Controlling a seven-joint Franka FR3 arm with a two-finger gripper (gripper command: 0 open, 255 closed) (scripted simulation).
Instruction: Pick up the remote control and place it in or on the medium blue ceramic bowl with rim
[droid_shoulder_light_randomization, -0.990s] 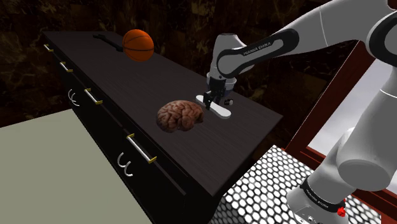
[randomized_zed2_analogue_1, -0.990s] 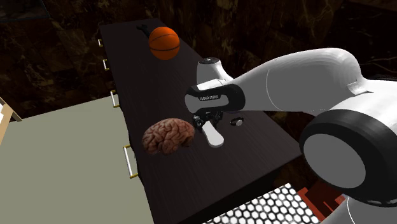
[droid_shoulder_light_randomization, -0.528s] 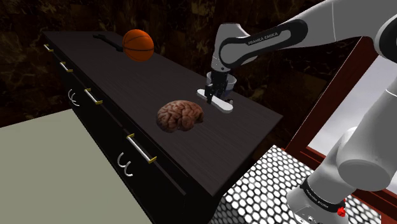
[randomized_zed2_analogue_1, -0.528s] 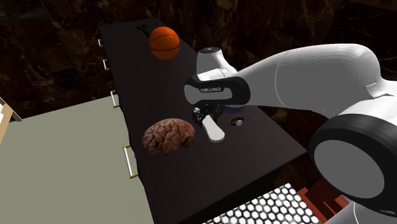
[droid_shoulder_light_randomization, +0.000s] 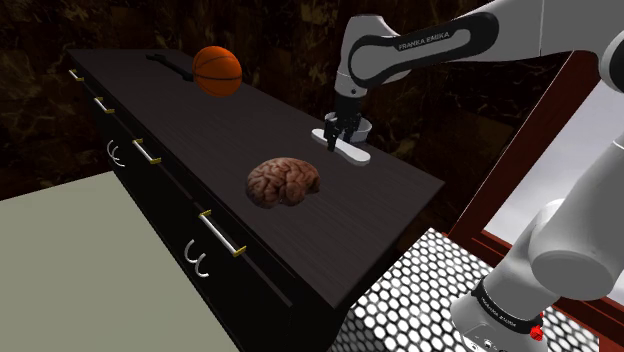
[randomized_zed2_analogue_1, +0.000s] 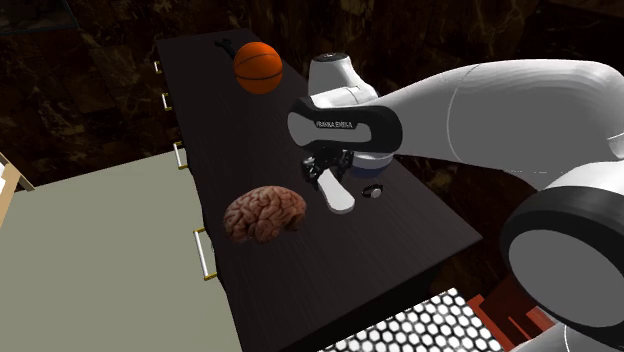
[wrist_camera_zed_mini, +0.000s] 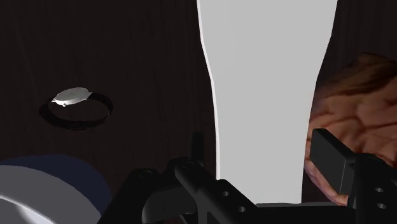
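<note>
Jaws pinch the white remote control (droid_shoulder_light_randomization: 350, 153) at one end, right of centre in the shoulder view, over the dark worktop (droid_shoulder_light_randomization: 200, 130). Just behind it, toward that frame's right, sits the blue bowl (wrist_camera_zed_mini: 63, 168), with a wristwatch (wrist_camera_zed_mini: 76, 105) beside it. A brain model (droid_shoulder_light_randomization: 284, 182) lies near the remote at lower left, and a basketball (droid_shoulder_light_randomization: 217, 70) is well apart at upper left.
</note>
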